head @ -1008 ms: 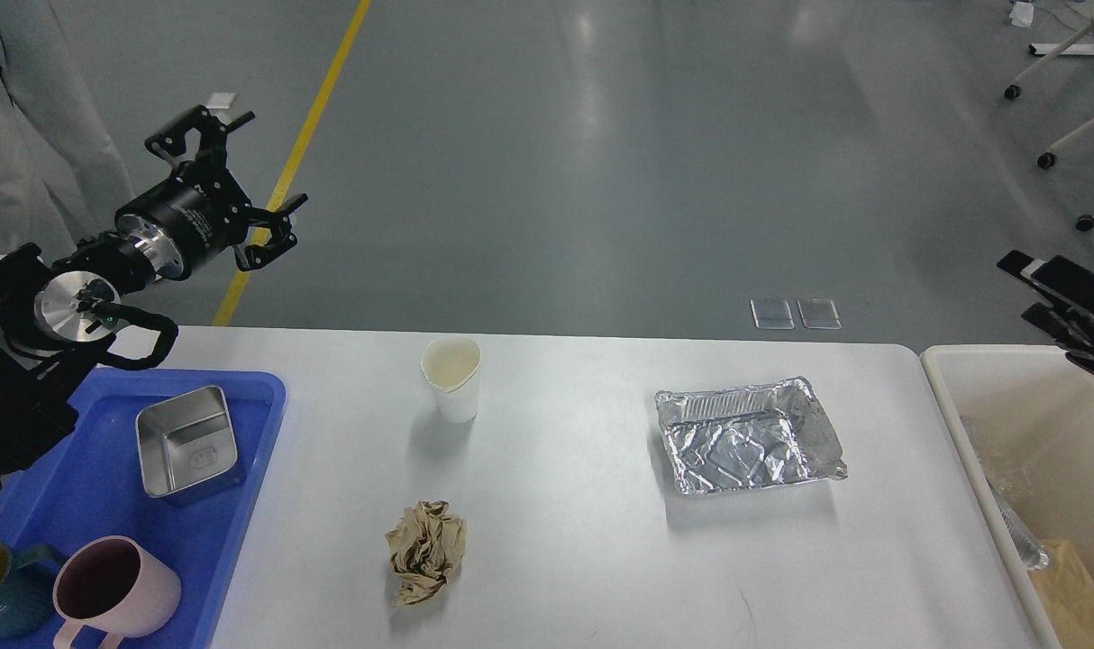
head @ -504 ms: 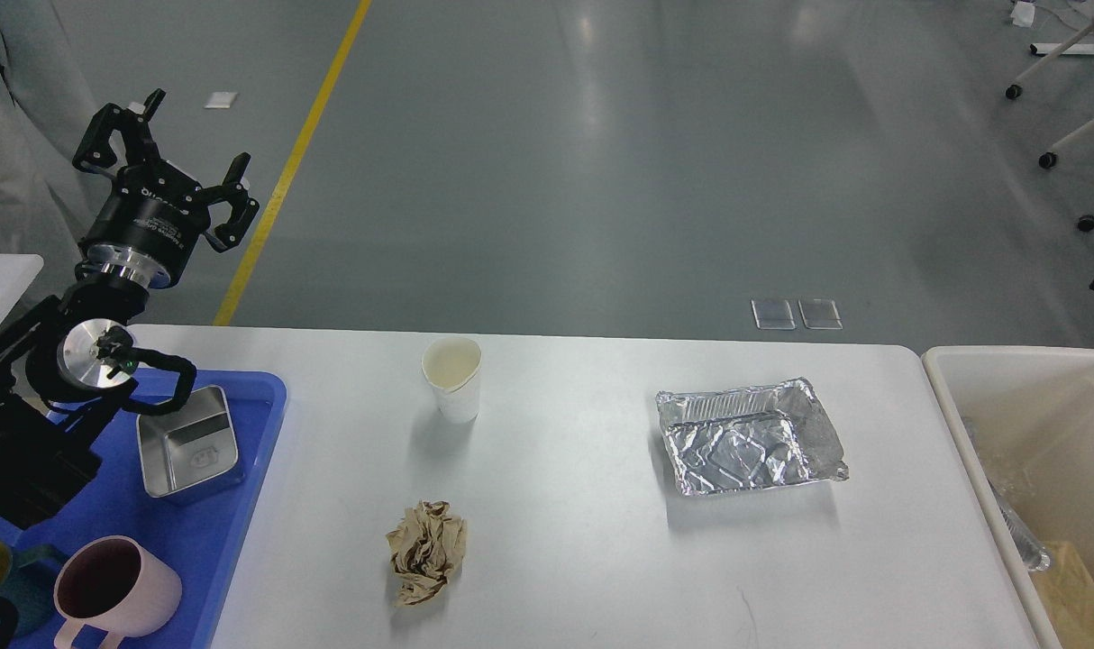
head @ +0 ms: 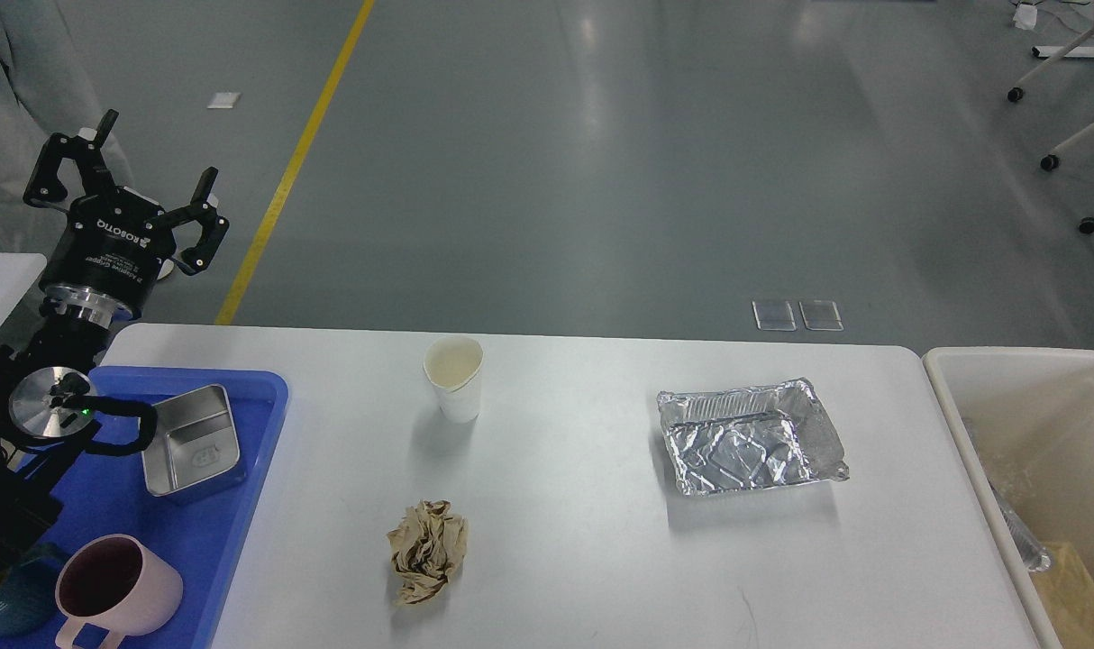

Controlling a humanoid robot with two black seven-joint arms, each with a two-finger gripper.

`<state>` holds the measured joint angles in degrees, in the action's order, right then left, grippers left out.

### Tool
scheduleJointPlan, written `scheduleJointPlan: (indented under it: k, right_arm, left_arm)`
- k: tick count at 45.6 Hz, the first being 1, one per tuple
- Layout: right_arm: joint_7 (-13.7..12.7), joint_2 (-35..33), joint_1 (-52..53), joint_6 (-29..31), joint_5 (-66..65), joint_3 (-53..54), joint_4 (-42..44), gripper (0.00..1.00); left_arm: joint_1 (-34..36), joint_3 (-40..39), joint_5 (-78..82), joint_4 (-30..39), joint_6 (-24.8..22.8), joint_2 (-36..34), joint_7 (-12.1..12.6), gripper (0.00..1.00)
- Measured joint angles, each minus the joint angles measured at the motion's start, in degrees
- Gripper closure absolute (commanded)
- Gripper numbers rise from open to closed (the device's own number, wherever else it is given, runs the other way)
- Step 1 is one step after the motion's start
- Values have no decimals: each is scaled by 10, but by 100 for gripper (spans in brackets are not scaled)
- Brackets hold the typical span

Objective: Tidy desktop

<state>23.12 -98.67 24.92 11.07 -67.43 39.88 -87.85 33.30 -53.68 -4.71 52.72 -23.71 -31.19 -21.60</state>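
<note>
The white desktop (head: 583, 541) fills the lower view. On it stand a white paper cup (head: 454, 379), upright, a crumpled brown paper ball (head: 427, 551) in front of it, and a crumpled foil tray (head: 748, 435) to the right. My left gripper (head: 123, 176) is open and empty, raised above the table's far left corner, over the blue tray's back edge. My right gripper is out of view.
A blue plastic tray (head: 250, 469) at the left holds a steel square dish (head: 193, 439), a pink mug (head: 114, 590) and a dark teal mug (head: 6, 613). A beige bin (head: 980, 433) with trash stands at the right edge.
My left gripper swung left and turned to point away from me, fingers about level. My right gripper, seen at the right edge one second ago, withdrew out of view.
</note>
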Motion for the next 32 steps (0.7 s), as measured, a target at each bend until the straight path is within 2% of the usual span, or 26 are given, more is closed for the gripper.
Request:
scheduleJointPlan:
  k: [20, 26, 32]
  right_arm:
    - [10, -110, 0, 1, 0, 4, -37, 0]
    - [16, -108, -4, 3, -1, 5, -37, 0]
    - [17, -70, -16, 4, -10, 5, -37, 0]
  left_arm:
    - [-7, -10, -2, -22, 2, -4, -3, 3]
    - [-7, -11, -2, -26, 3, -4, -3, 3]
    - [-7, -11, -2, -27, 2, -4, -3, 3]
